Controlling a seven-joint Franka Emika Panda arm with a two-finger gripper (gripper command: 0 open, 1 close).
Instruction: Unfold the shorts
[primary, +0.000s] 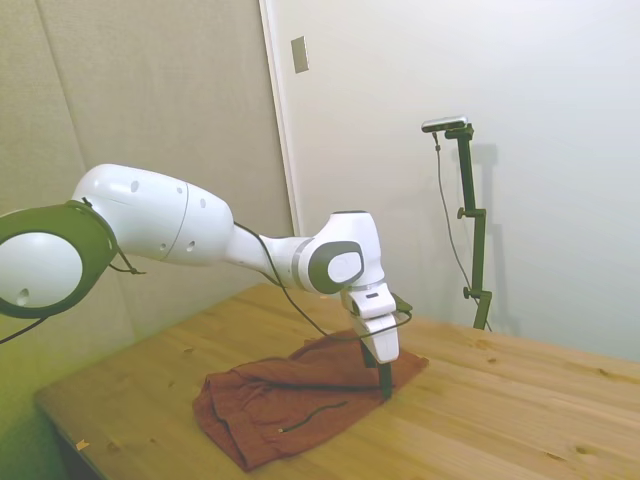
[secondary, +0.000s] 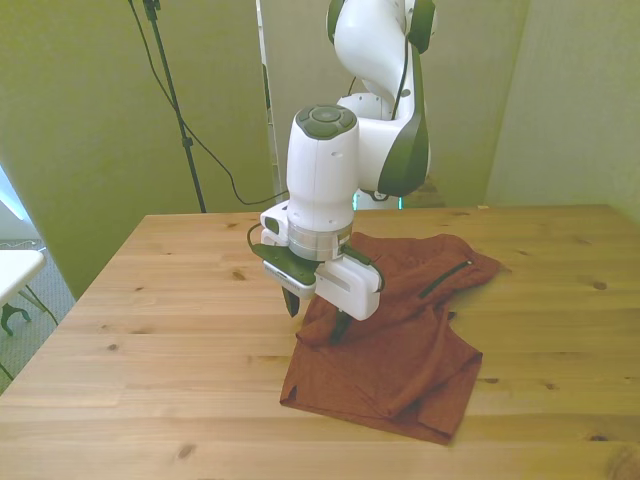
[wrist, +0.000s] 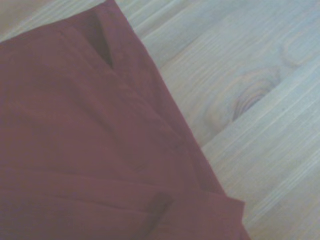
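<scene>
Pincer (secondary: 316, 312) hung spread, empty, straddling shorts' (secondary: 395, 340) edge: we saw one finger over bare table (secondary: 180, 300), other on fabric. Cloth bulk lay toward front view's right.

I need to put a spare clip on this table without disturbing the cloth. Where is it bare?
Bare wood lies on the front view's left of the shorts, out to the table edge, and on their right. It is crowded mid-table, where the tool sits at the shorts' edge.
</scene>
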